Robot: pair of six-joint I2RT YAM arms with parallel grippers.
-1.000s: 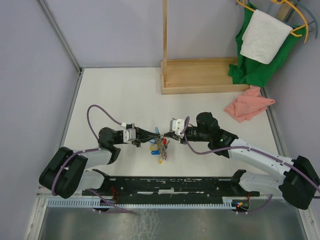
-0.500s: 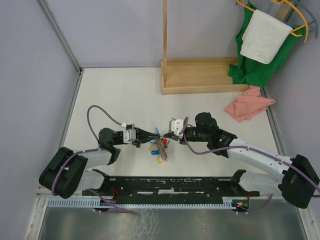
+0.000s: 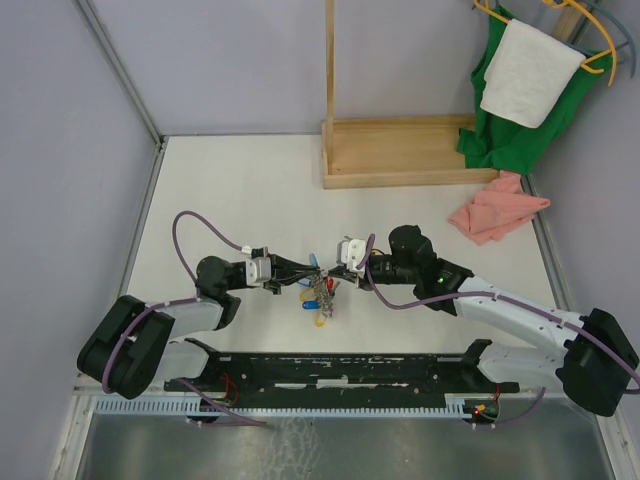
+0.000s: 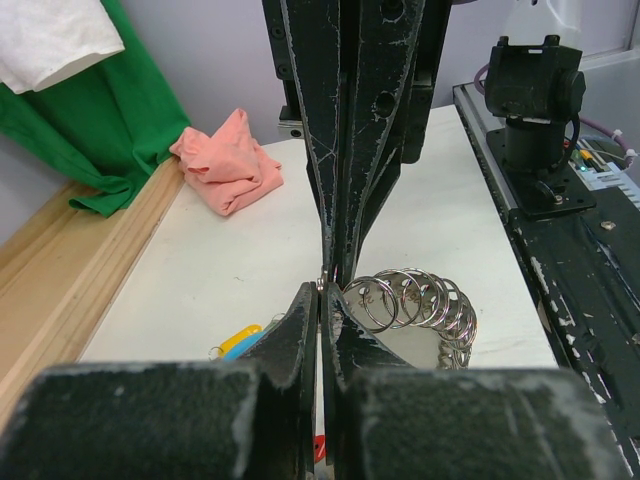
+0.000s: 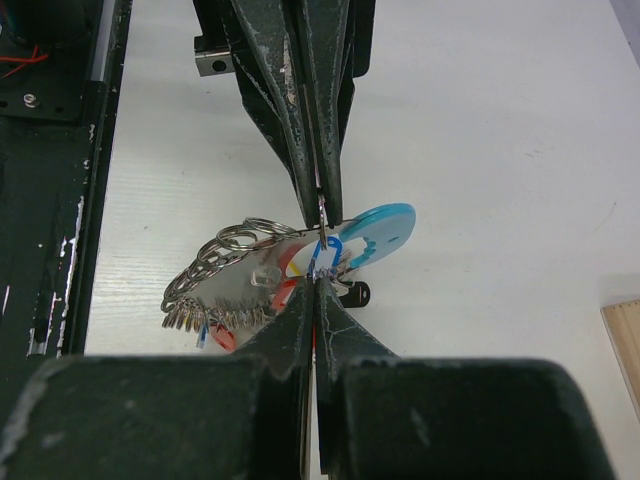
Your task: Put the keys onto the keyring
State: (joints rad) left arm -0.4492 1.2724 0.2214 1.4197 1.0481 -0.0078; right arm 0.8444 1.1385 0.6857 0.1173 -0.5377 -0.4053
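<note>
The keyring, a grey wire strung with many small rings (image 4: 412,300) and a light-blue disc (image 5: 378,233), hangs above mid-table (image 3: 320,290). My left gripper (image 3: 313,270) is shut, and its fingertips (image 4: 322,286) pinch the thin metal wire of the keyring. My right gripper (image 3: 335,271) faces it tip to tip. It is shut (image 5: 318,277) on a small metal piece, seemingly a key's loop, at the blue-white link by the disc. A yellow-tagged key (image 4: 236,338) hangs in the bunch (image 3: 322,320). Red tags (image 5: 222,338) show under the rings.
A wooden rack base (image 3: 410,152) stands at the back. A pink cloth (image 3: 497,208) lies at the right, with green and white cloths (image 3: 520,80) hanging above it. A black rail (image 3: 340,370) runs along the near edge.
My right gripper has stayed about where it was. The left arm and the key bunch stay about where they were.
</note>
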